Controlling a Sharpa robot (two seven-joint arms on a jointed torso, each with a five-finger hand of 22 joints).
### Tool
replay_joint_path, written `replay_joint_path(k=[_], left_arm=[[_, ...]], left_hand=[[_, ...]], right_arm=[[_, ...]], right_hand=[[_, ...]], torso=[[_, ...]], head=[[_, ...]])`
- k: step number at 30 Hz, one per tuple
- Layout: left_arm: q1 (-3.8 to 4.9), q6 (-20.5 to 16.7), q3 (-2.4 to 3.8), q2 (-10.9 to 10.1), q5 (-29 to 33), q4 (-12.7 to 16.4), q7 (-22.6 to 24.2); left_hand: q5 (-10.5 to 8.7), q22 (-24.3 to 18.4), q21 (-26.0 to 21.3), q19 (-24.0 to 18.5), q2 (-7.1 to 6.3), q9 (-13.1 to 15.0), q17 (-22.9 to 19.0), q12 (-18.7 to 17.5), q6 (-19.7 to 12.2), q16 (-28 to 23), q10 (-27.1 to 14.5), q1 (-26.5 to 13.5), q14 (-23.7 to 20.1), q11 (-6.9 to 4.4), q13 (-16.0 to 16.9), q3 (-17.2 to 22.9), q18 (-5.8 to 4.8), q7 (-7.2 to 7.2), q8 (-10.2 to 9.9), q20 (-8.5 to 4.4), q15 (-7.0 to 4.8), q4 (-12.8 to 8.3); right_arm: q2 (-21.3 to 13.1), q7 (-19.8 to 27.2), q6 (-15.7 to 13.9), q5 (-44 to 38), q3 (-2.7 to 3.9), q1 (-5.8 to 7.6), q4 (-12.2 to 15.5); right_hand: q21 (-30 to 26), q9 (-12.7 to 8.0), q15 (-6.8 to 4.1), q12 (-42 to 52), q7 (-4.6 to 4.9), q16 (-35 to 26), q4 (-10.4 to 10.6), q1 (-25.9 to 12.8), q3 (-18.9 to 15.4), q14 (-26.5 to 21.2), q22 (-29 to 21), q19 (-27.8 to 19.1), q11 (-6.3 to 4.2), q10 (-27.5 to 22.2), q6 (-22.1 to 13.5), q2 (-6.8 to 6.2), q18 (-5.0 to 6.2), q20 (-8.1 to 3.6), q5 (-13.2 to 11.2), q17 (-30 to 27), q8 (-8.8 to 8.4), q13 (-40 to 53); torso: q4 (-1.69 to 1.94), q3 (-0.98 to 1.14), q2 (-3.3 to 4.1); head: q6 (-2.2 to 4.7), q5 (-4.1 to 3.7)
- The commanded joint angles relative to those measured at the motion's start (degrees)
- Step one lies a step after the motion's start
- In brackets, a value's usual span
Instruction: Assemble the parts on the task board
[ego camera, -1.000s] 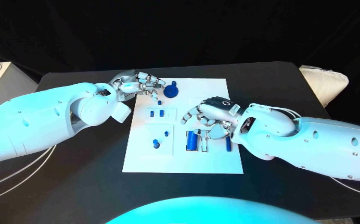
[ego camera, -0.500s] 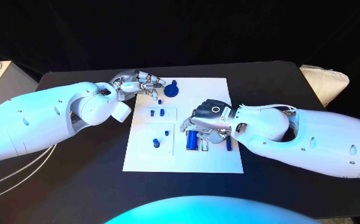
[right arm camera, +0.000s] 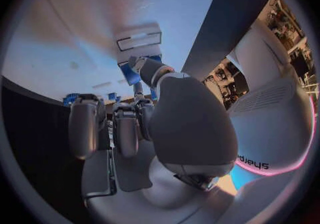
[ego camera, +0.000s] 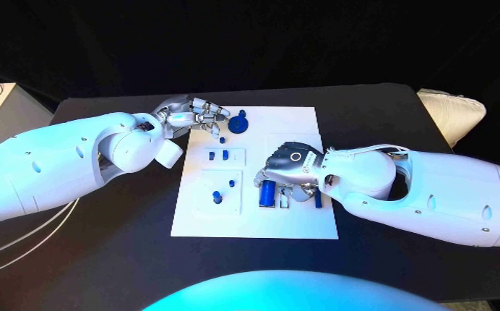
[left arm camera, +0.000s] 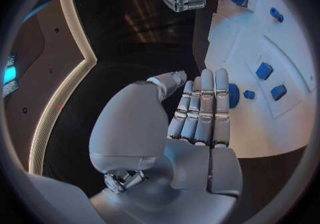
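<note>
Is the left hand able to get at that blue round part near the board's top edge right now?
Probably yes: the left hand hovers open just beside the round blue part on the task board, with nothing between them.

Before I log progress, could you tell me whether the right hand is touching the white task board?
Cannot tell: the head view's right hand covers the task board without showing whether there is contact.

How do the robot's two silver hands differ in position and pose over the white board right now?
The left hand sits at the white task board's far left corner, by the round blue part; the right hand is over the board's middle, above the long blue cylinder. Left fingers lie extended; right fingers curl downward. Both are silver.
</note>
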Motion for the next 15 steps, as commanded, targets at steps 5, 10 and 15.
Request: replay_joint_path(k=[5,10,15], left_arm=[[0.01,0.8,0.02,0.1,0.0,0.1,0.4],[0.01,0.9,0.02,0.1,0.0,0.1,0.4],[0.01,0.9,0.02,0.2,0.0,0.1,0.4]], left_hand=[[0.25,0.1,-0.2,0.1,0.52,-0.1,0.0,0.0,-0.2,-0.4,-0.2,0.0,0.0,0.01,0.0,0.4,0.77,-0.04,-0.3,0.05,0.22,-0.1],[0.25,0.1,-0.2,0.1,0.52,-0.1,0.0,0.0,-0.2,-0.4,-0.2,0.0,0.0,0.01,0.0,0.4,0.77,-0.04,-0.3,0.05,0.22,-0.1],[0.25,0.1,-0.2,0.1,0.52,-0.1,0.0,0.0,-0.2,-0.4,-0.2,0.0,0.0,0.01,0.0,0.4,0.77,-0.04,-0.3,0.05,0.22,-0.1]], right_arm=[[0.6,-0.1,2.2,-1.5,-0.38,-0.06,-0.6],[1.0,0.2,1.6,-1.3,-0.54,-0.13,-0.9],[1.4,0.5,0.8,-1.1,-0.60,-0.22,-1.1]], right_hand=[[0.6,0.2,-0.38,0.3,-0.30,0.0,0.1,-0.6,-0.4,5.4,12.1,2.5,-0.45,0.3,0.1,0.25,0.55,-0.46,-0.3,13.9,0.35,9.8],[1.3,0.4,-0.43,0.8,-0.24,0.2,0.0,-0.7,-0.4,5.5,12.3,2.7,-0.49,0.6,0.6,0.53,0.42,-0.52,-0.4,14.2,0.74,10.1],[1.9,0.6,-0.48,1.4,-0.13,0.4,-0.1,-0.7,-0.2,5.7,12.4,2.8,-0.49,1.1,1.1,0.81,0.33,-0.59,-0.4,14.4,1.21,10.4]], torso=[[0.02,-0.01,0.01],[0.00,-0.02,0.01],[0.04,0.00,-0.01]], head=[[-0.08,-0.06],[-0.14,-0.10],[-0.17,-0.15]])
